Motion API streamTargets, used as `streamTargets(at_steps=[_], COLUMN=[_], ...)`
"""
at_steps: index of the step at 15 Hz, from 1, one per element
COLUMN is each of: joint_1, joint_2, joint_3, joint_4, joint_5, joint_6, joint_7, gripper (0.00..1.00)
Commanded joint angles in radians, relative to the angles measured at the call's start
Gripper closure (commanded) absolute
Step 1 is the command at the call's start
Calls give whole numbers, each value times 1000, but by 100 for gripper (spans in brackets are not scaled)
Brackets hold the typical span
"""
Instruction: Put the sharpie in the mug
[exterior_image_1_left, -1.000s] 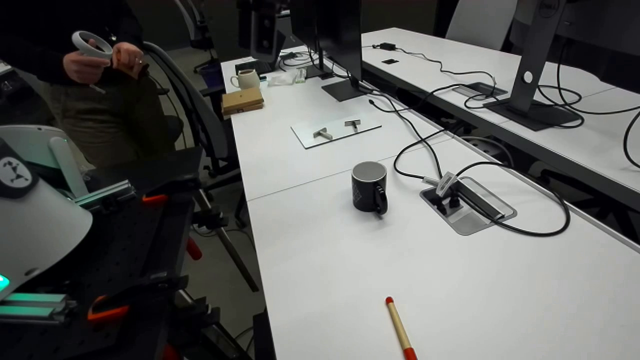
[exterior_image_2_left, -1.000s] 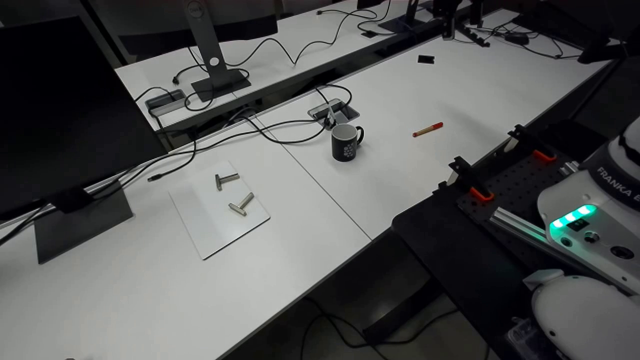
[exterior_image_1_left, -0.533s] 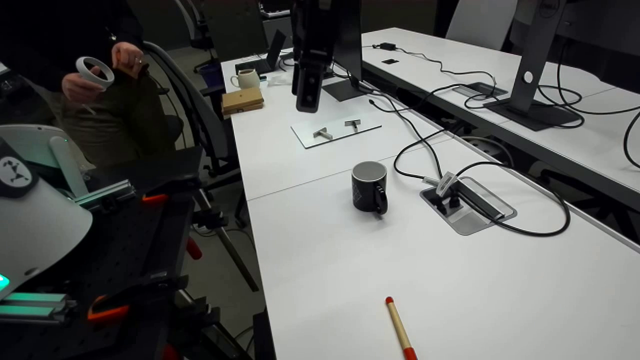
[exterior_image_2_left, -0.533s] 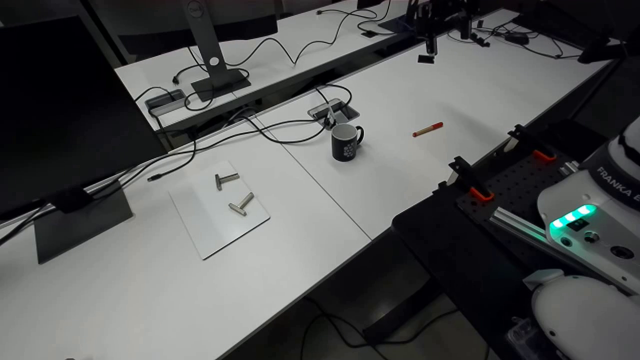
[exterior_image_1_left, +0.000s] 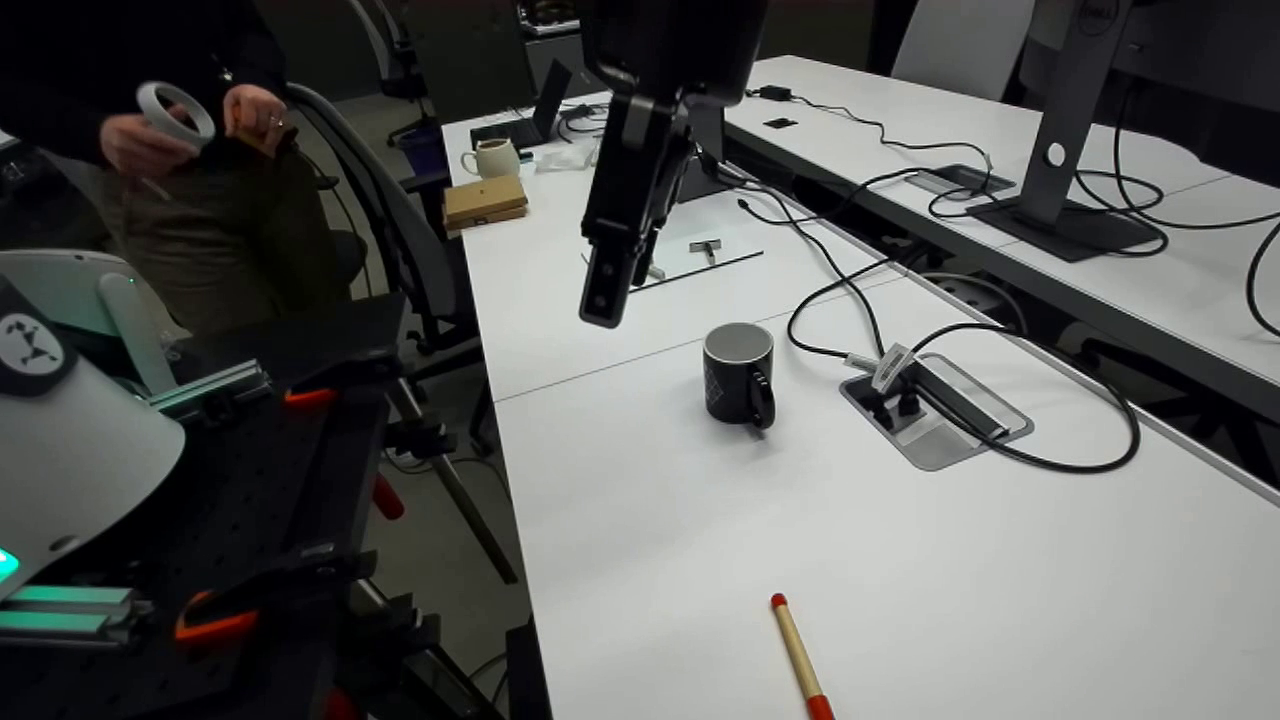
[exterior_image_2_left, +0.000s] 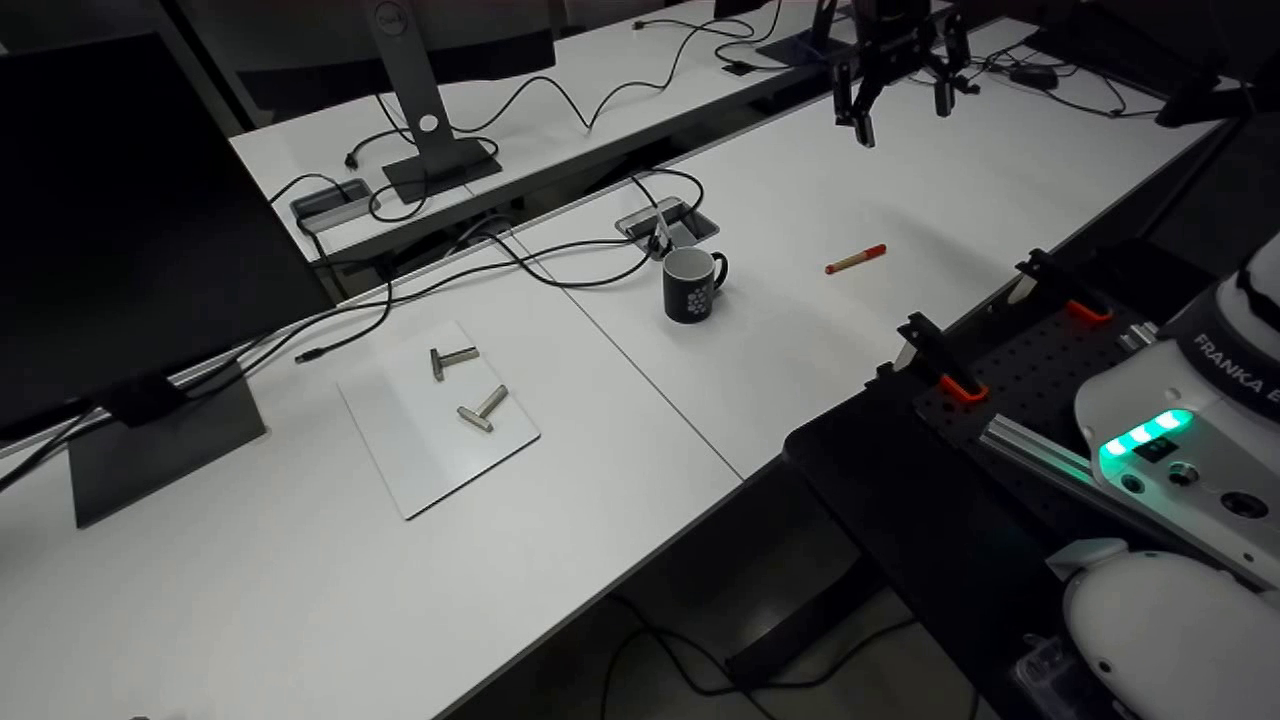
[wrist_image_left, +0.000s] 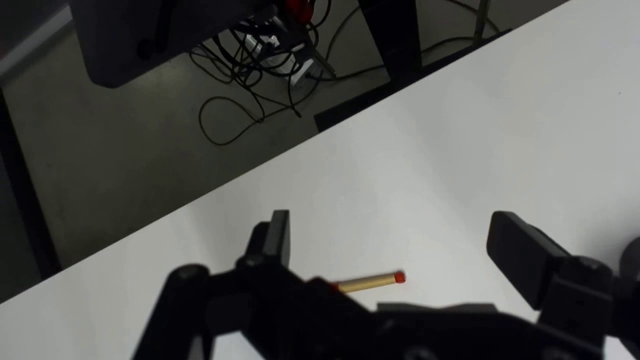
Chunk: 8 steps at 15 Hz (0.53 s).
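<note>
The sharpie, tan with red ends, lies flat on the white table in both exterior views. A black mug stands upright beyond one end of it, its handle on the sharpie's side; the mug has a pale inside. Well above the tabletop hangs my gripper, wide open and holding nothing. From the wrist view, the sharpie shows below the gripper, its left end hidden behind a finger linkage. What the dark rounded shape at that view's right edge is, I cannot tell.
Behind the mug is a table outlet with looping black cables. A thin white board carries metal T-shaped pieces. Clamps line the table edge by the robot base. A person holding a controller stands off the table.
My gripper has come down and nearer into the scene, tilting somewhat in an exterior view, with its jaws staying apart. Sharpie and mug have kept their places.
</note>
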<state>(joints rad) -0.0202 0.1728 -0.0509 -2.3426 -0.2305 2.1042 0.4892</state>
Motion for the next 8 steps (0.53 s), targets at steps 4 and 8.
streamTargets(at_steps=[4,8], joint_1=[18,5], joint_2=[10,76], joint_3=[-10,-15], joint_4=[20,45], joint_5=[2,116], joint_6=[-37,36], joint_7=[-1,55], gripper=[0,0])
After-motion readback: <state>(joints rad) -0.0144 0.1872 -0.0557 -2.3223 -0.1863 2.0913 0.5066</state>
